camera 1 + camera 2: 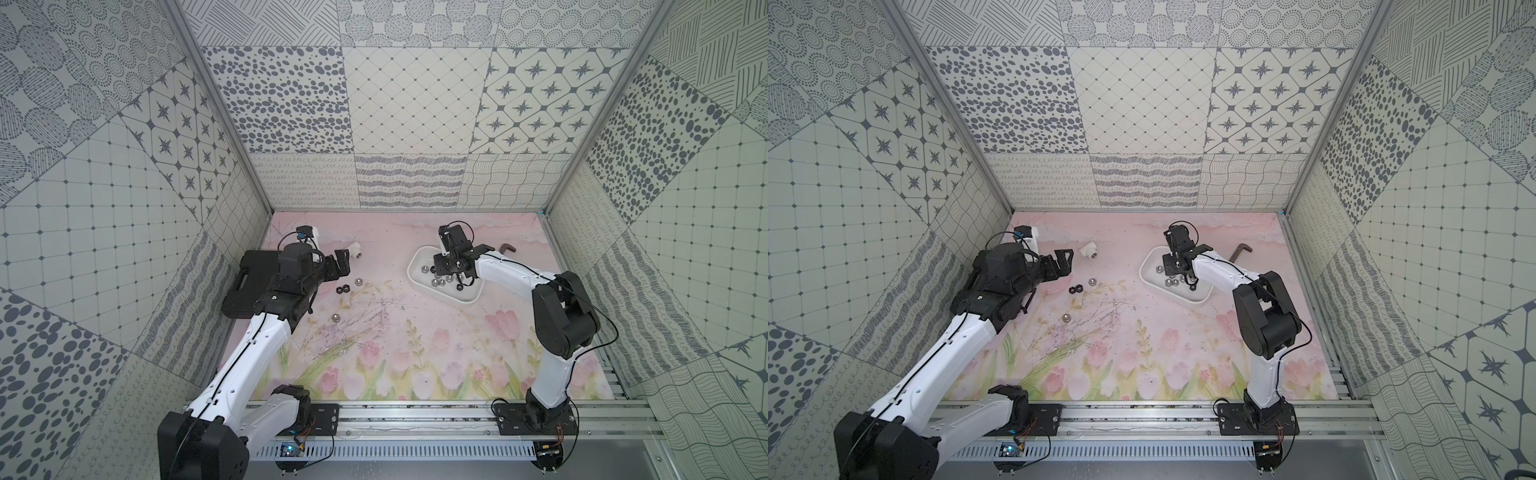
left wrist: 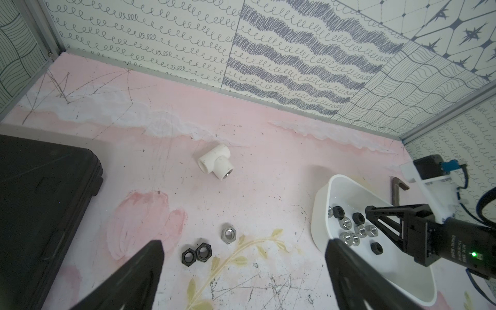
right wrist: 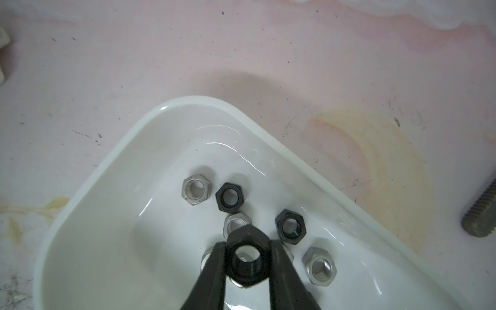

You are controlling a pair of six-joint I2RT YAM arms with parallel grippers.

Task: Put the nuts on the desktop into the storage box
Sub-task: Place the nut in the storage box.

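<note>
1. Silver nut [image 1: 334, 318] alone on the pink flowered counter [image 1: 415, 332], closest to the front rail, just beside the left forearm, well apart from the storage box [image 1: 467, 296].
2. A little further back, three more loose on the counter: black pair [image 2: 196, 255] touching each other, second silver nut [image 2: 228, 235] just beside them. All on the left arm's side, so left arm the nearer for every loose piece.
3. Over that trio, left gripper [image 2: 243, 241] spread wide, holding nothing; trio below and between the lines of its two fingers, nearer one finger than the other.
4. Across the counter, right gripper [image 3: 247, 248] clenched on a black nut [image 3: 248, 236], pinched across its flats, bore facing the wrist camera. Held in the air inside the line of the box's rim, clear of the floor. Directly beneath: white floor and the nuts lying inside [image 3: 230, 200], silver and black mixed. Box's long side running slantwise, from far left toward near right in both top views; gripper over the half where those nuts lie. Probably only a release left here: straight down, no sideways travel. Possible bounce off the pile, though walls seemingly high enough to catch it.
5. Farthest back, white pipe fitting [image 2: 216, 161] and dark L-shaped threaded bolt, the bolt near the box's far side; neither belonging in it.
</note>
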